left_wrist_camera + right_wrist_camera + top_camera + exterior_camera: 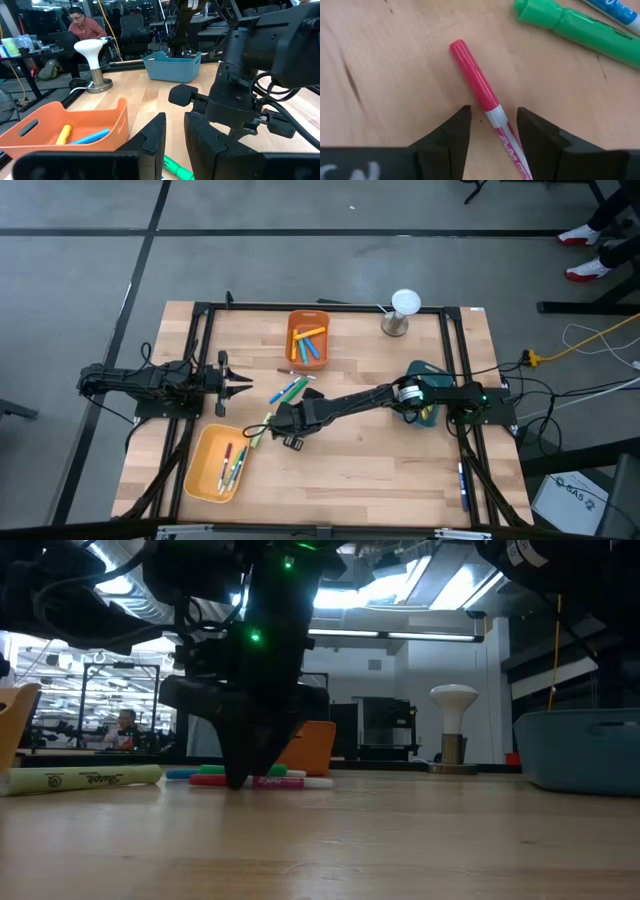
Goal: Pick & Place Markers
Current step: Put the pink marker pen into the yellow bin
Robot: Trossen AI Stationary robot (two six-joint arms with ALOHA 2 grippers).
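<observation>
1. Pink marker (pixel 480 95) lies flat on the wooden table (pixel 400 470), its white barrel running between the fingers of the right gripper (pixel 492 131). The jaws stand apart on either side of it and do not touch it, so nothing is grasped yet; the straddle looks like the set-up for a pinch across the barrel.
2. Just beside it lie a green marker (pixel 580 27) and a blue one (pixel 612 7), close enough that a narrow opening makes sense to avoid catching them.
3. Two bins suggest sorting: the orange bin (pixel 308 338) holds orange, yellow and blue markers, and the yellow bin (pixel 218 463) near the front left corner holds a few more.
4. The left gripper (pixel 238 384) waits at the table's left side with its fingers mostly closed and empty, clear of the working arm.
5. Only the right wrist view shows the gap between fingers and marker. The high view gives the layout of bins, the teal bin (pixel 425 375) and the white lamp (pixel 400 312). The low view shows a yellow-green highlighter (pixel 85 778) lying apart, and the fingertips down at table level.
</observation>
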